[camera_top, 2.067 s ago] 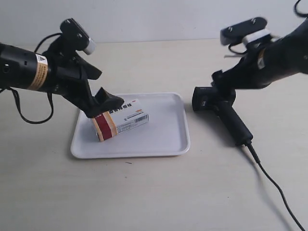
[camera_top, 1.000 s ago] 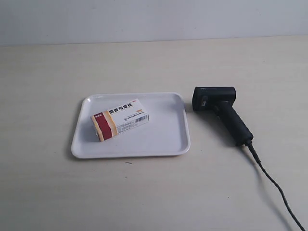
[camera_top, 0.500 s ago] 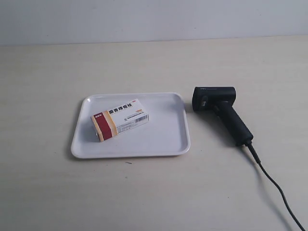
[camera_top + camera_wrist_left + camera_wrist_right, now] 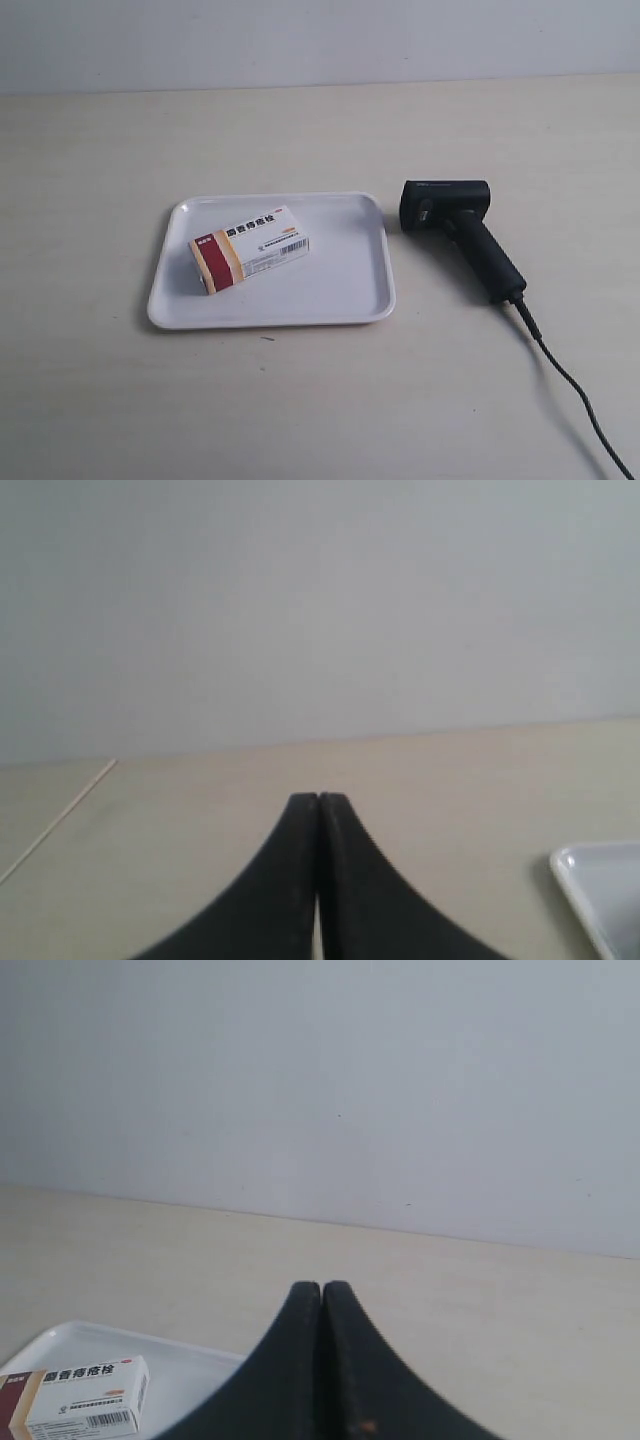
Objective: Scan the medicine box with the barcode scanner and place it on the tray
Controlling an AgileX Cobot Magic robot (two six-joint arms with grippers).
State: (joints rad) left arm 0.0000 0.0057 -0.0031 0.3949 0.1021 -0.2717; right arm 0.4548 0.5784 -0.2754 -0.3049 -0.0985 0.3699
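Both my arms have pulled clear of the exterior view since two seconds ago; box and scanner lie where they were left.

My left gripper [image 4: 318, 805] and right gripper [image 4: 322, 1290] each have their fingertips pressed together on nothing, held above the table [image 4: 300, 410]. The medicine box [image 4: 249, 250] lies flat inside the tray [image 4: 340, 300], toward its left half, striped end nearest the rim; my right wrist view shows it there too [image 4: 78, 1398]. The barcode scanner [image 4: 462, 235] lies on its side just beside the tray, cable [image 4: 575, 395] trailing off. I judge the placing done, so doing this step well means staying retracted, pincers closed, nudging nothing.
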